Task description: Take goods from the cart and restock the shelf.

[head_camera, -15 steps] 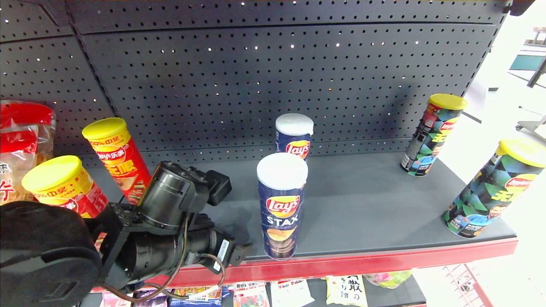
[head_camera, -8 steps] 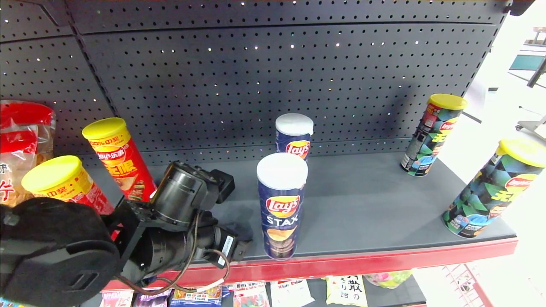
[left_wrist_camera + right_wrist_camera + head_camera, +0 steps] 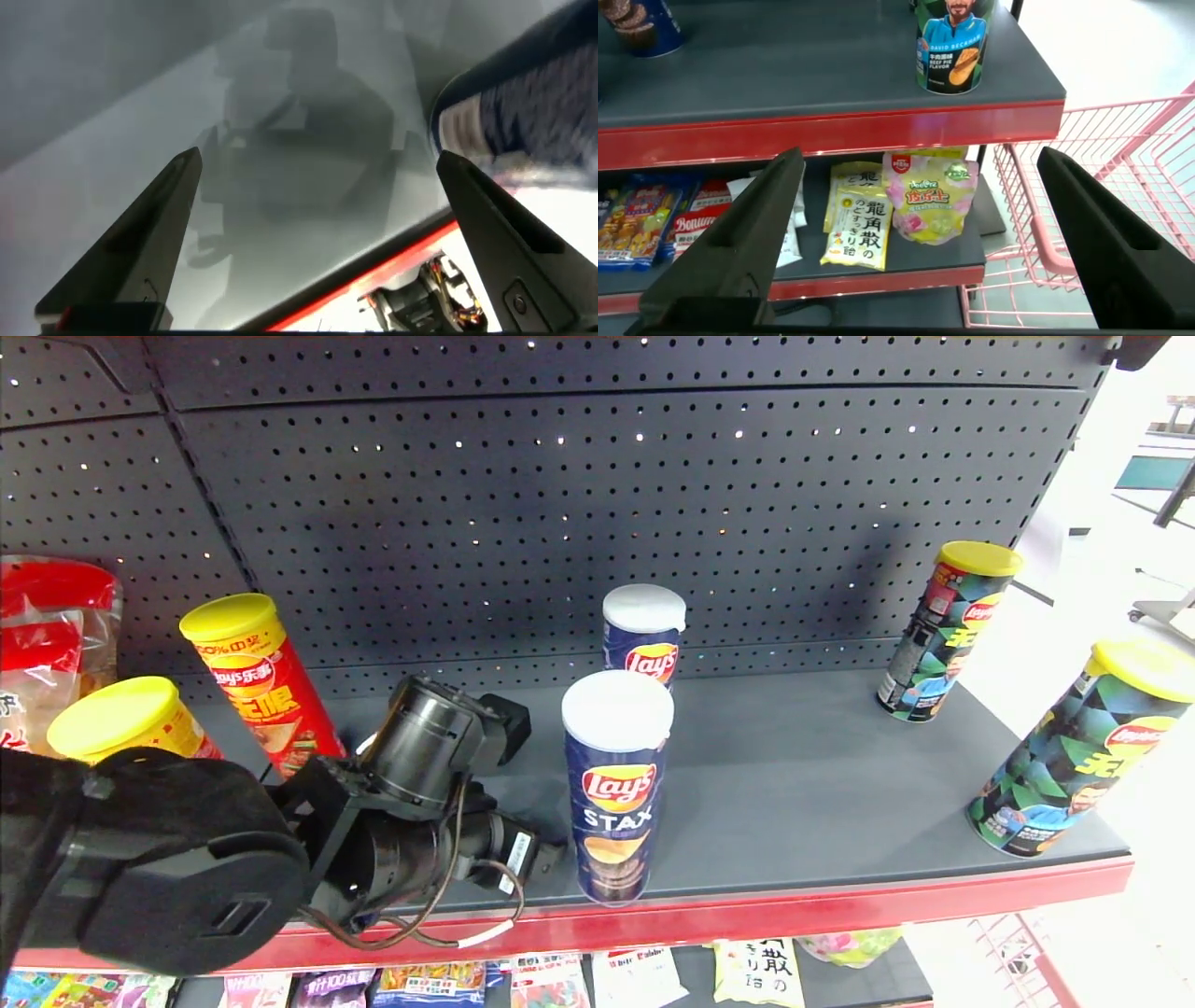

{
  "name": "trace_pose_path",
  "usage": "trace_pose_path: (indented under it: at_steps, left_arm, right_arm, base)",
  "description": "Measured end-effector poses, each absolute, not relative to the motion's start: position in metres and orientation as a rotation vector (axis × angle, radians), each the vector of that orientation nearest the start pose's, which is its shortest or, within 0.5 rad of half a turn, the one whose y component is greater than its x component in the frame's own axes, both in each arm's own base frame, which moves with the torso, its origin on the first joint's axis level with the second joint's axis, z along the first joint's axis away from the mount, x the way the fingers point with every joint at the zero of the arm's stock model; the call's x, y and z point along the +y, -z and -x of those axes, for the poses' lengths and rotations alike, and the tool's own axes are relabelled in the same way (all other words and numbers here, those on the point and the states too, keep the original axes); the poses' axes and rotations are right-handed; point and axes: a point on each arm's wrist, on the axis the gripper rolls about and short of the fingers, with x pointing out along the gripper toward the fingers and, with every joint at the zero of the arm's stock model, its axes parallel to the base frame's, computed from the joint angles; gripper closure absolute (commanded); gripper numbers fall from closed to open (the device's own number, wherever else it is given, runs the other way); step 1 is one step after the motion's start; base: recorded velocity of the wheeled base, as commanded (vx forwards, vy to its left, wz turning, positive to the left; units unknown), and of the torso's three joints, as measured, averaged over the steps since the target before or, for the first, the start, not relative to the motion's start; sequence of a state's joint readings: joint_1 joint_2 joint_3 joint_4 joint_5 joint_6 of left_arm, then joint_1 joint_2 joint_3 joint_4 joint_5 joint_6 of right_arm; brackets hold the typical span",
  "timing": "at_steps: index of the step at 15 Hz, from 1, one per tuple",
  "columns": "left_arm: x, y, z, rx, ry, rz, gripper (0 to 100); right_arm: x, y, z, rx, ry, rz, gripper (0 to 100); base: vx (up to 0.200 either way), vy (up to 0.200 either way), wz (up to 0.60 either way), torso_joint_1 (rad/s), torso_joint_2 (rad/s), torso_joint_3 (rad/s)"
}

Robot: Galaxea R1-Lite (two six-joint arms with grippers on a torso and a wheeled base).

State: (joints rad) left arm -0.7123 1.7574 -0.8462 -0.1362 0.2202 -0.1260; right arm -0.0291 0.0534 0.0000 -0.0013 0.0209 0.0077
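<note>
Two blue cans with white lids stand mid-shelf, one at the front [image 3: 616,784] and one behind it [image 3: 642,635]. My left arm [image 3: 411,784] reaches over the grey shelf [image 3: 794,784] just left of the front blue can. In the left wrist view my left gripper [image 3: 318,159] is open and holds nothing. It hangs over the bare shelf surface [image 3: 299,233], with the blue can [image 3: 523,103] off to one side. My right gripper [image 3: 920,154] is open and holds nothing, out in front of the shelf's red edge [image 3: 831,131], with the pink wire cart [image 3: 1102,215] beside it.
Two red cans with yellow lids [image 3: 257,681] [image 3: 126,723] stand at the shelf's left. Two dark patterned cans [image 3: 952,630] [image 3: 1083,747] stand at its right. Snack bags [image 3: 929,191] lie on the lower shelf. Open shelf room lies between the blue and the patterned cans.
My left arm has moved right and further over the shelf, closer to the front blue can. The cans have stayed where they were.
</note>
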Motion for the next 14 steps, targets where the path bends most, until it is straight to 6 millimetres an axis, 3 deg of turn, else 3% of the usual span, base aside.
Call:
trace_pose_path:
  at_steps: [14]
  left_arm:
    - [-0.202, -0.129, -0.232, 0.729, 0.427, -0.207, 0]
  right_arm:
    - [0.001, -0.077, 0.019, 0.053, 0.008, -0.009, 0]
  base:
    - [0.000, 0.000, 0.00, 0.000, 0.00, 0.000]
